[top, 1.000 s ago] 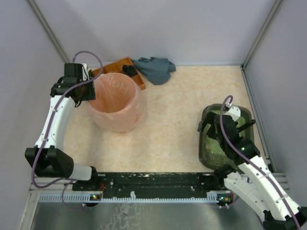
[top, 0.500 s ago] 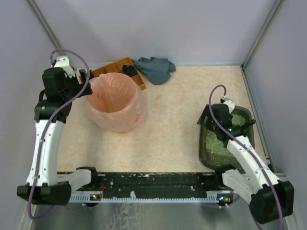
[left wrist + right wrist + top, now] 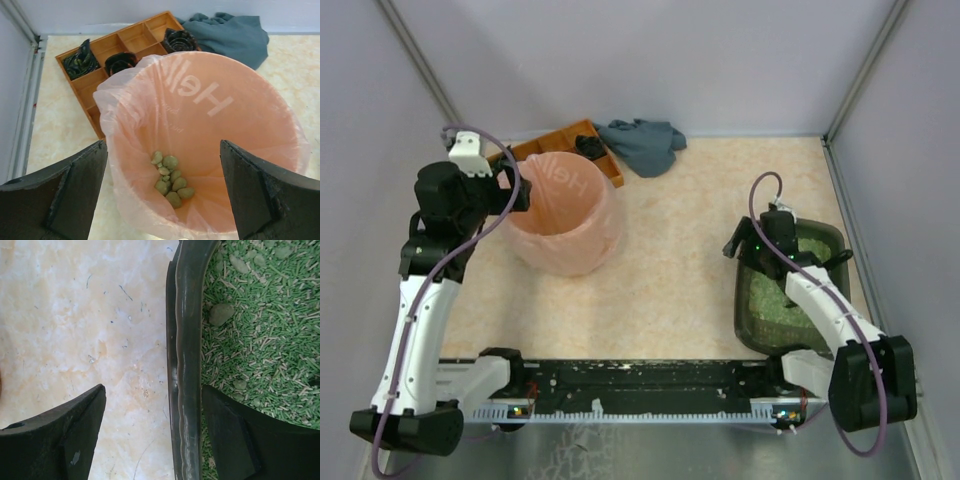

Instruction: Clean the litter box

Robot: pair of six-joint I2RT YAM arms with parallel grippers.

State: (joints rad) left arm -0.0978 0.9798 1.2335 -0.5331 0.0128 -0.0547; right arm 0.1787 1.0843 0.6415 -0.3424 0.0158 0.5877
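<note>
The litter box [image 3: 742, 300] is a dark tray of green granules [image 3: 260, 340] at the right of the table. My right gripper [image 3: 752, 248] is open and straddles the box's left rim [image 3: 187, 365]. Its right finger is inside over the granules, and its left finger is out over the table with a gap to the rim. Grey-green clumps [image 3: 220, 313] lie among the granules. My left gripper [image 3: 162, 147] hangs open and empty over the pink-bagged bin [image 3: 565, 215], near its left edge. Several clumps [image 3: 170, 177] lie at the bottom of the bin.
An orange compartmented tray [image 3: 560, 140] holding dark items stands behind the bin, with a grey-blue cloth [image 3: 645, 143] beside it. Grey walls close in the table at the back and both sides. The arm bases sit on a rail along the near edge.
The left gripper has opened, and its wrist has risen and turned. The right gripper has moved from over the granules to the box's left rim, and its jaws have narrowed a little.
</note>
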